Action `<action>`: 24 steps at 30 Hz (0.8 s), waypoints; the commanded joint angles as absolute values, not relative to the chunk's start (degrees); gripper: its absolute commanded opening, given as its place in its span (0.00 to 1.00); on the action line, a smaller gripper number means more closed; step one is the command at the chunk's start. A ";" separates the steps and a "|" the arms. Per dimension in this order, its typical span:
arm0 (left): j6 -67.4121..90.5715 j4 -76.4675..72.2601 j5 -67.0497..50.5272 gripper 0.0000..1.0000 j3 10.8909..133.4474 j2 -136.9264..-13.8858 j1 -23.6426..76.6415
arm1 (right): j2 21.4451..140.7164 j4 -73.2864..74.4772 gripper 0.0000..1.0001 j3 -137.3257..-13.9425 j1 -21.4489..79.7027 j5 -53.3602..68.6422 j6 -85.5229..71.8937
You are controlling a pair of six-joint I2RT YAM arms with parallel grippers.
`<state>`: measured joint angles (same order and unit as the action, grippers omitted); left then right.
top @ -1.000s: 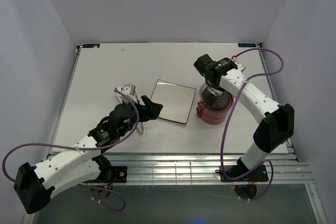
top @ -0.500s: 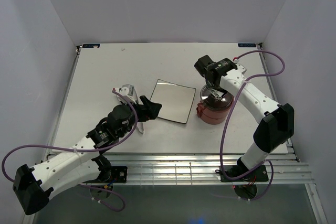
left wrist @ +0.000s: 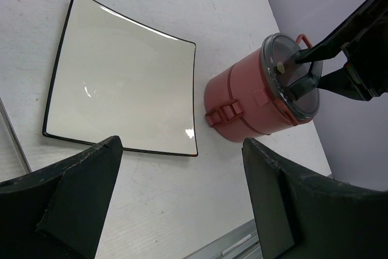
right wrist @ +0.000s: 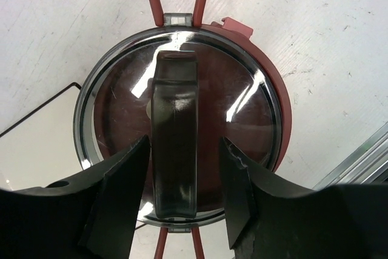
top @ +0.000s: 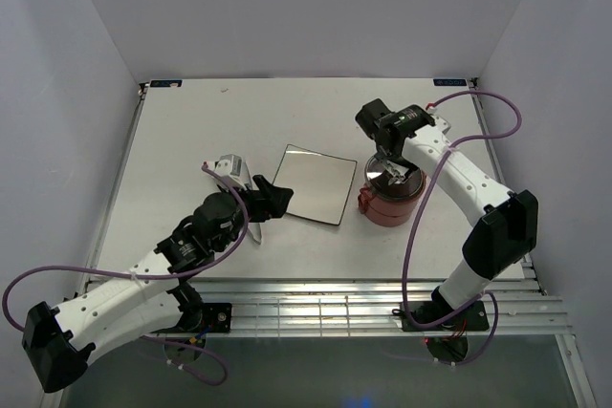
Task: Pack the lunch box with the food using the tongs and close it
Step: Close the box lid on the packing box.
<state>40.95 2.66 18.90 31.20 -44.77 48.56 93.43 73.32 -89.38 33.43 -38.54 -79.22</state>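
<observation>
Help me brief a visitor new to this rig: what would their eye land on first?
The red lunch box, stacked and lidded right of centre, with the right gripper straddling its dark lid handle from above. Next, the glossy square plate beside it at mid-table, and the left gripper open at the plate's left edge.

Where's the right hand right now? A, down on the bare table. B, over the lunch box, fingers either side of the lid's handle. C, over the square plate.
B: the right hand hangs over the lunch box, its fingers flanking the lid's dark handle.
</observation>
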 commanded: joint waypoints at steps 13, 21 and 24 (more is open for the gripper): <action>28.93 -5.09 0.38 0.88 32.25 -44.82 48.96 | 74.37 58.56 0.59 -82.63 33.31 -37.36 -56.90; 19.71 -5.10 -18.35 0.76 45.25 -62.21 49.04 | 57.86 40.26 0.58 -78.40 33.31 -21.04 -32.80; 16.54 -4.22 -21.44 0.73 51.05 -68.89 49.04 | 52.76 35.25 0.60 -75.50 33.31 -14.80 -27.52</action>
